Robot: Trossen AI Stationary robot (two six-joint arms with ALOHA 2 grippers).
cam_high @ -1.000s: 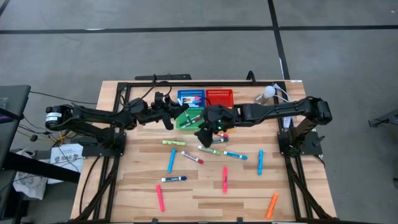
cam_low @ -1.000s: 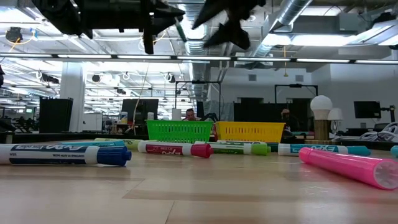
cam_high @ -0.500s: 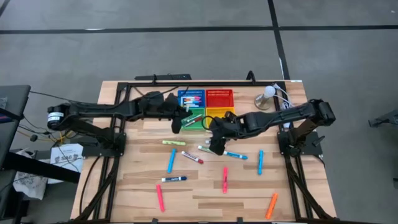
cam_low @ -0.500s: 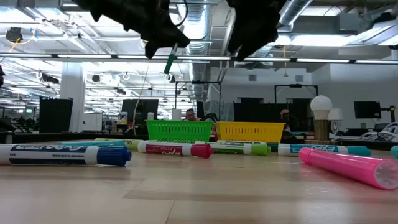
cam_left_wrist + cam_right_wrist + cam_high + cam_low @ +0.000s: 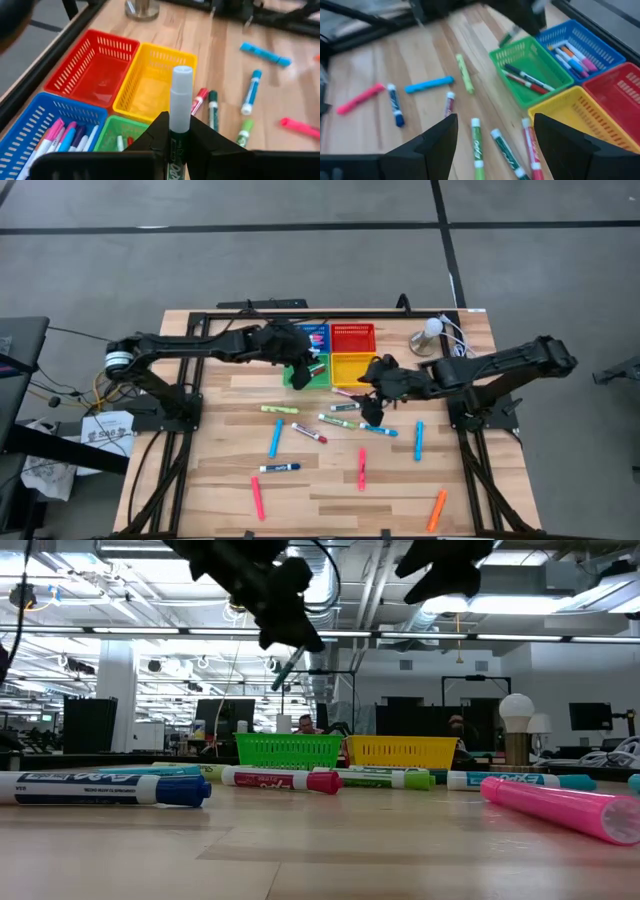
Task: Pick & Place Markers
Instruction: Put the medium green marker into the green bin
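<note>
Right gripper [image 5: 372, 412] withdrew from square mesh green basket [image 5: 297, 374].

Four baskets [image 5: 354, 368]; about a dozen markers [image 5: 361, 468] loose on table; two arms.

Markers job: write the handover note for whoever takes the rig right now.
Left gripper: shut on a green marker, held in the air above the green basket.
Right gripper: open, holding nothing, above the loose markers near the table's middle.
Done: several markers lie in the blue basket and a few in the green basket. The red basket and the yellow basket look bare.
Left: drop the held green marker, then clear the table: about a dozen markers lie loose, among them a pink marker, an orange marker and a blue marker.
</note>
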